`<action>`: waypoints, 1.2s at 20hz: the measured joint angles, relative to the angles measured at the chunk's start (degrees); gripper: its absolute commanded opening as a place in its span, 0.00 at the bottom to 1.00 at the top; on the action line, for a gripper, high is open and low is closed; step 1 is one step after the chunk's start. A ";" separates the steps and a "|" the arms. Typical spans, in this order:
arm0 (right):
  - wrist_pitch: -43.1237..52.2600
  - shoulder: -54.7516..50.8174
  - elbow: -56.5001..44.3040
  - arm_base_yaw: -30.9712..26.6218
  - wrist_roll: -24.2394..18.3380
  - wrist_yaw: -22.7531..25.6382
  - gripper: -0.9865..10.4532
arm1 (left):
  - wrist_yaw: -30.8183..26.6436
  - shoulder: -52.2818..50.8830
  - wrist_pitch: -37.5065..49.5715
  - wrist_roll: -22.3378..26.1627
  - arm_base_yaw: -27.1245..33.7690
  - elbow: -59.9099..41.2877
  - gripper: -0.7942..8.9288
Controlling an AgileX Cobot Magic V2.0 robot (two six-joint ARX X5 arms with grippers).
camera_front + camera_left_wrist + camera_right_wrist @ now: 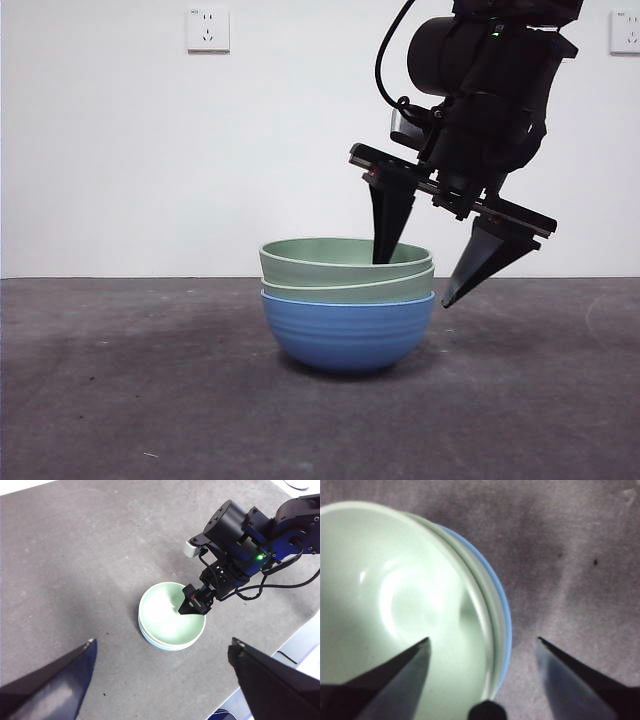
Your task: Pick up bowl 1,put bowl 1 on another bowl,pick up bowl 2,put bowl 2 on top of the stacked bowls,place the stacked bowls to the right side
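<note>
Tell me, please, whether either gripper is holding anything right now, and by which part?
Nothing is held. The right gripper is open, straddling the rim of the stacked bowls; the left gripper is open above the table.

The right gripper's (415,280) inner tip dips behind the stacked bowls' (347,300) rim — hidden; its arm is cut off above.

Dark grey table (120,400), white wall (120,150), two wall sockets (208,29), (625,32)
</note>
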 measured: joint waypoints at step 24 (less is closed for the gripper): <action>-1.57 0.02 0.00 -0.02 0.00 0.02 0.08 | 0.02 0.00 -0.63 0.00 0.00 0.00 0.53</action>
